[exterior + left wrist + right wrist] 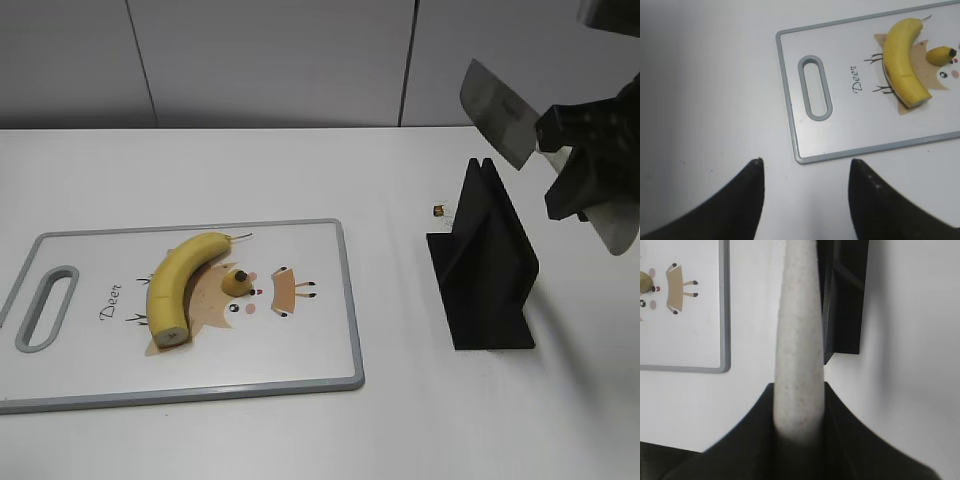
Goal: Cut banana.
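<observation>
The yellow banana lies curved on the white cutting board, its lower end cut flat; a small cut-off tip piece lies beside it. Both show in the left wrist view, the banana and the tip piece. My right gripper is shut on the pale handle of a knife, whose blade is raised above the black knife stand. My left gripper is open and empty over bare table, just off the board's handle corner.
The black knife stand sits right of the board on the white table. A small brownish object lies behind the stand. A grey wall runs along the table's far edge.
</observation>
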Tool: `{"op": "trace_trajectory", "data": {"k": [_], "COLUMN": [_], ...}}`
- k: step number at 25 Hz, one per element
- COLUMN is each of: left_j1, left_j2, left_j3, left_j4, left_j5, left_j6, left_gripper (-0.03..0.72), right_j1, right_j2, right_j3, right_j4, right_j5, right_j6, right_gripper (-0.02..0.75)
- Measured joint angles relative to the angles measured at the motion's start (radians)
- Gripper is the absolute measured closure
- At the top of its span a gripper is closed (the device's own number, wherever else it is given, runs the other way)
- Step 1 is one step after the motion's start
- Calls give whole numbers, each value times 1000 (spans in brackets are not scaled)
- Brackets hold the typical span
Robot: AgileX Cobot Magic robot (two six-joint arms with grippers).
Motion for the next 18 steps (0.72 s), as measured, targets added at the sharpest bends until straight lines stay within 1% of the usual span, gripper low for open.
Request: {"op": "trace_trajectory", "data": {"k": [3,7,15,18], "left_j1": [0,0,0,0], "left_j2": [-121,-292,-574,-635], "left_j3": [88,176,202,208], "left_j4": [11,16,20,34], "left_j5": [-2,5,35,53], "left_j6": [-1,-8,-25,-59], "left_gripper": [159,159,159,159], "right_j1": [0,0,0,0], "right_j2": [0,15,69,92], "right_j3": [28,43,45,46], "right_j4": [-10,-46,-56,-56], "right_j5": [-41,-49,-54,-56], "right_j6": [14,40,45,44], "right_gripper": [576,576,576,576]}}
